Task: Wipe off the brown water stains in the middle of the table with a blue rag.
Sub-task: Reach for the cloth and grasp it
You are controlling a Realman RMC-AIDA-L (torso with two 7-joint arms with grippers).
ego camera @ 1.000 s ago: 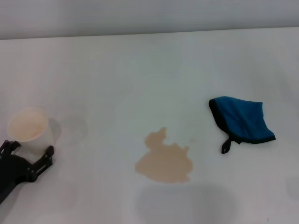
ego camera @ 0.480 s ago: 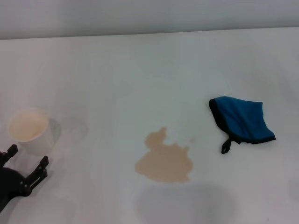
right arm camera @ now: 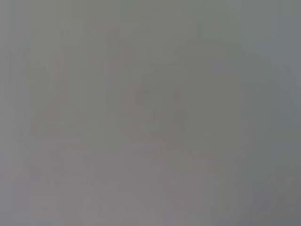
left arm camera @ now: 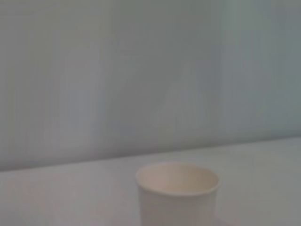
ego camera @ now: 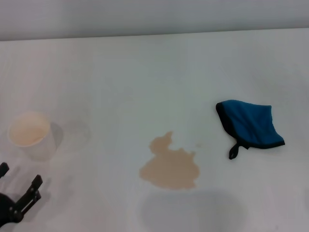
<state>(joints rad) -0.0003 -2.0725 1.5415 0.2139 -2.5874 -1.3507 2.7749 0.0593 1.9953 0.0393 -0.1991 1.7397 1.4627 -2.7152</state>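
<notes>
- Left gripper (ego camera: 19, 186) sits down at the near-left corner of the head view, jaws spread wide with nothing between them, just in front of the paper cup (ego camera: 30, 134) but clear of it.
- Right gripper isn't visible anywhere; its wrist view is a blank grey blur, so can't tell a thing there.
- The cup stands upright on the white surface (ego camera: 145, 77), open top up, pale inside. The left wrist view shows the same cup (left arm camera: 178, 193) straight ahead.
- The brown water stains (ego camera: 170, 165) are one tan lobed blotch about mid-surface, toward the near edge.
- The blue rag (ego camera: 251, 124) lies crumpled well to the right of the stain, not touching it, black trim and loop tab pointing toward the near side.
</notes>
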